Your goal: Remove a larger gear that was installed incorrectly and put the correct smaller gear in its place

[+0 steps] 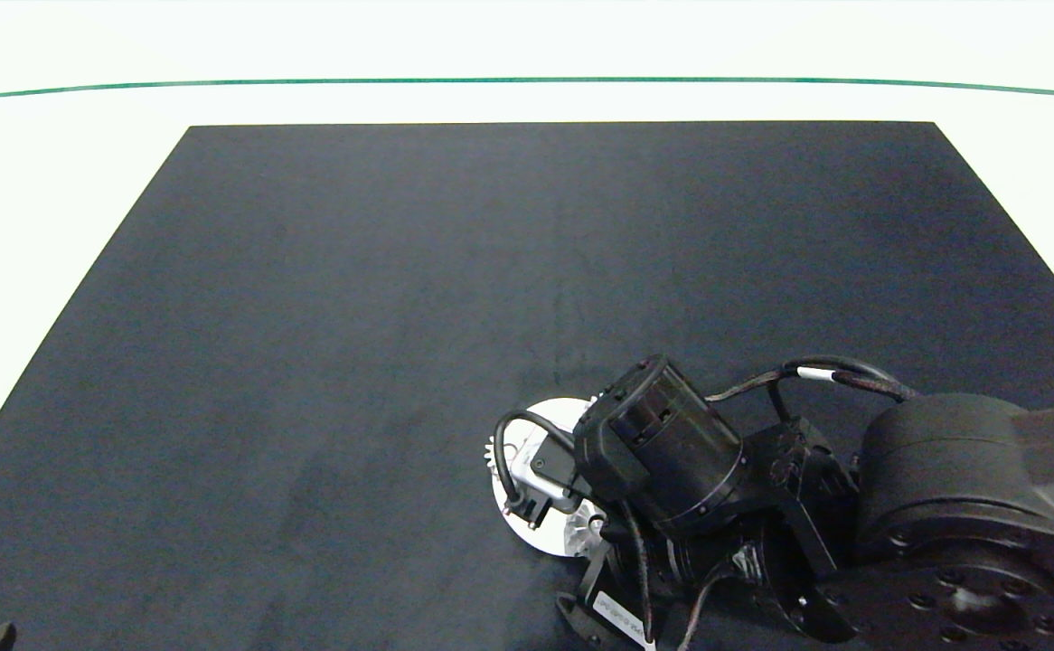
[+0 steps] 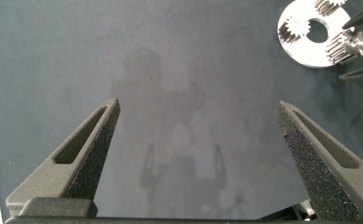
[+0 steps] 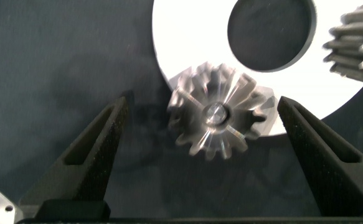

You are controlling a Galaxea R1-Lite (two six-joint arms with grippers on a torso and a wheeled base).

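Right wrist view: right end effector (image 3: 203,134) open, straddling larger gear (image 3: 221,115) at edge of white disc (image 3: 187,37). Left end effector (image 2: 197,134) open above bare black bench (image 2: 169,62).

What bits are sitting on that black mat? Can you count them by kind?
Large long-toothed gear: 1
Small fine-toothed gears: 2
Round white plate with a centre hole: 1
Total: 4 in view; more may be hidden.
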